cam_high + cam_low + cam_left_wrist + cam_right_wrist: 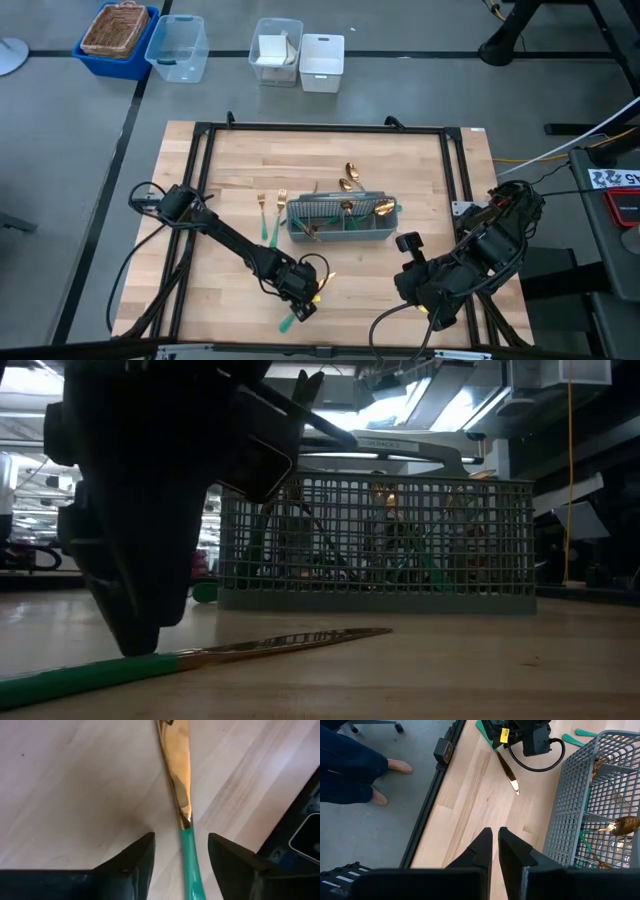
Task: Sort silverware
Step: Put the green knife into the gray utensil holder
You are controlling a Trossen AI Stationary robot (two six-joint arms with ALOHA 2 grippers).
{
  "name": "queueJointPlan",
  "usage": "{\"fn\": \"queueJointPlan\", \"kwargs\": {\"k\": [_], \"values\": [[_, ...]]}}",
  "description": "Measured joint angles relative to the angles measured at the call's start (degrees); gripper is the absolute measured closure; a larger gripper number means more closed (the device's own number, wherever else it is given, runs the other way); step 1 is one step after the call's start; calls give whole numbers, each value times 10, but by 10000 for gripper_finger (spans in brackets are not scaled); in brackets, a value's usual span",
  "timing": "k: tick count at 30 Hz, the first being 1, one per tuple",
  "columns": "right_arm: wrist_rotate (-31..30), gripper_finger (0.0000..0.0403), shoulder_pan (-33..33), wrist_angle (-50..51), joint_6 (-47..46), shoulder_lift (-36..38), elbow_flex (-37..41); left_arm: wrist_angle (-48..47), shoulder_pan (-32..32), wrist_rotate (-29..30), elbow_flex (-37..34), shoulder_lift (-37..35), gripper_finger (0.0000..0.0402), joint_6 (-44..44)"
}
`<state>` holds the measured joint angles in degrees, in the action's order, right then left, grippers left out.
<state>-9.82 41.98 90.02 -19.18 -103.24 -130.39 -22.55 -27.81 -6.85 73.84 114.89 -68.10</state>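
A knife with a gold blade [177, 770] and a teal-green handle [191, 860] lies flat on the table near its near edge [290, 322] [290, 643]. My left gripper [181, 852] [303, 298] hangs over it, open, one finger on each side of the handle where it meets the blade, with a gap on both sides. The grey mesh caddy [340, 222] [380, 540] stands behind it with several gold pieces inside. Two forks [270, 212] lie left of the caddy and spoons [348, 182] lie on its far side. My right gripper [495, 837] [408, 243] waits shut beside the caddy's right end.
Black frame rails [200, 200] run round the tabletop. Beyond the far edge stand a blue bin with a basket [118, 35], a clear bin [178, 45] and white bins [300, 58]. A person's feet [380, 780] show on the floor beside the table's near edge.
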Motion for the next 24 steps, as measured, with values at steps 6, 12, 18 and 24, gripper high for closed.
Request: {"fn": "queueJointPlan", "kwargs": {"k": [6, 12, 18, 24], "values": [[0, 370, 0, 0, 0, 0, 0, 27, -9, 14, 1, 0, 223, 33], [0, 370, 0, 0, 0, 0, 0, 23, -27, 50, 1, 0, 241, 42], [0, 370, 0, 0, 0, 0, 0, 20, -34, 79, 1, 0, 259, 56], [0, 370, 0, 0, 0, 0, 0, 23, -32, 88, 1, 12, 265, 56]]}}
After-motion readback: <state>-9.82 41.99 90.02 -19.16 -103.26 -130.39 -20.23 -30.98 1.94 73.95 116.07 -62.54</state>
